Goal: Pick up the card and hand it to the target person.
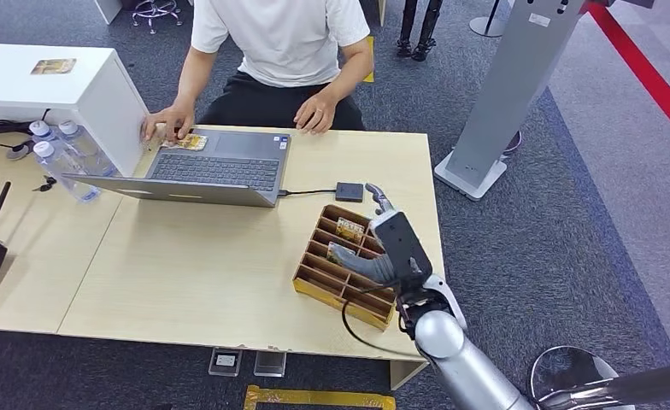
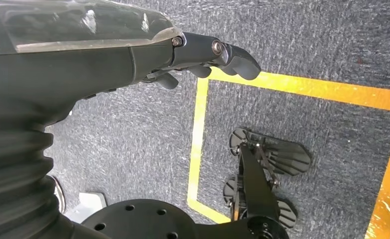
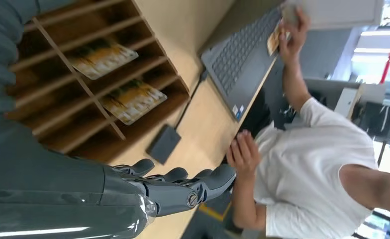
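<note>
The right hand [image 1: 389, 243] hangs over the wooden divider tray [image 1: 319, 275] near the table's [image 1: 186, 265] right edge, fingers spread and holding nothing, seemingly lining up a reach. Two cards lean in the tray's compartments; the nearer card [image 3: 132, 100] sits just beside the fingers. The left hand [image 2: 203, 55] dangles toward the floor, open and empty, while the person [image 1: 280, 38] waits at the far edge behind the laptop [image 1: 220, 171].
</note>
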Controlling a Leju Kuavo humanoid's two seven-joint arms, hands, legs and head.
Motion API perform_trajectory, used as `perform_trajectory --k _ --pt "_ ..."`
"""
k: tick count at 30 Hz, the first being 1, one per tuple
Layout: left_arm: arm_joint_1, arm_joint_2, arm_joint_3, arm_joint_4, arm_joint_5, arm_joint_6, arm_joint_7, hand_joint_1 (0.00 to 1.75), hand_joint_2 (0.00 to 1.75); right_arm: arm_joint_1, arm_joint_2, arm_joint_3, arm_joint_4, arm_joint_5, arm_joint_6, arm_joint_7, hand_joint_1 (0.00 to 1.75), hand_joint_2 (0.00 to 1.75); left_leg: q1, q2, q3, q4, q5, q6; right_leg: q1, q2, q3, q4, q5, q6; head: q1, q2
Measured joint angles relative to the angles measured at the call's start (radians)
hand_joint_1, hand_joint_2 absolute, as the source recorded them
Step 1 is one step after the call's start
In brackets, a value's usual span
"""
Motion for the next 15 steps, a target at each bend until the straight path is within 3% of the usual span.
perform_trajectory --k 8,15 --pt "-0.001 0.0 0.001 0.001 0.001 0.002 0.0 0.0 1.75 0.203 -0.074 -0.053 -0.201 -0.174 0.125 -0.124 0.0 1.75 0.0 0.0 0.0 0.0 0.0 0.0 0.0 0.001 0.0 0.0 0.0 0.0 -0.001 0.0" --pt "-0.003 0.0 0.001 0.001 -0.009 0.006 0.0 0.0 1.75 0.284 -0.09 -0.067 -0.241 -0.187 0.127 -0.153 0.0 1.75 0.0 0.001 0.0 0.0 0.0 0.0 0.0 0.001 0.0 0.0 0.0 0.0 -0.001 0.0"
